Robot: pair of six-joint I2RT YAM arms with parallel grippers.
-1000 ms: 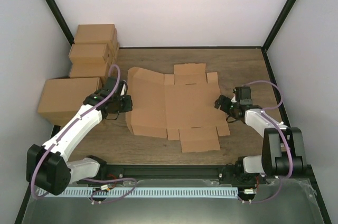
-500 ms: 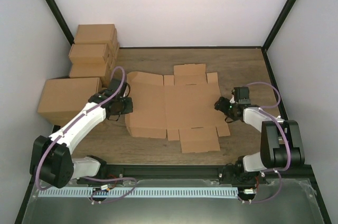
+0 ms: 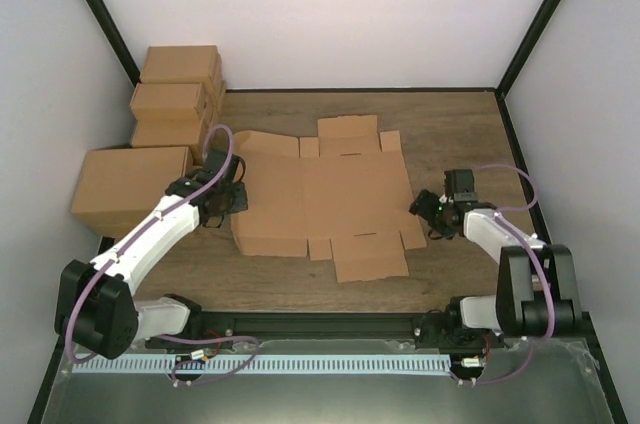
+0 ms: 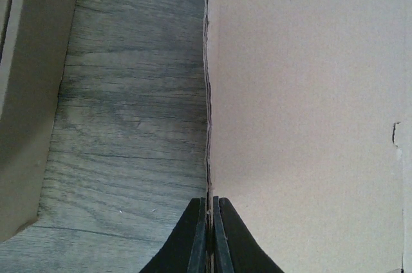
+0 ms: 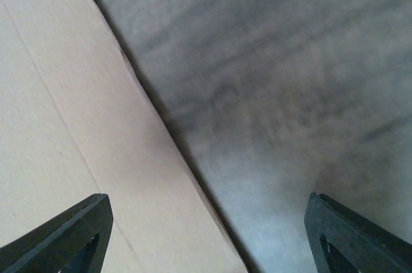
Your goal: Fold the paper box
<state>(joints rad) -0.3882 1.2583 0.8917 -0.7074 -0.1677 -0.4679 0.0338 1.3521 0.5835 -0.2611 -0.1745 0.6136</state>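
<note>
Left fingers (image 4: 193, 241): clenched tight, tips together, pinching the left edge of the paper box (image 3: 340, 194). In the wrist view the edge line runs straight into the seam between them.

Along the left wall, beyond that arm: 3 small brown cartons (image 3: 180, 94) piled together, plus 1 larger carton (image 3: 125, 184) on their near side. 4 cartons in all, none touching the cardboard sheet.

Paper box: 1 piece, unfolded, lying on the wooden table (image 3: 460, 134) between the 2 arms, its left edge held up. Wide panels in the middle, notched flaps at the far and near sides.

Right fingers (image 5: 71, 234): spread wide, released, holding nothing. They sit low at the sheet's right edge, one finger over cardboard, the other over bare wood.
</note>
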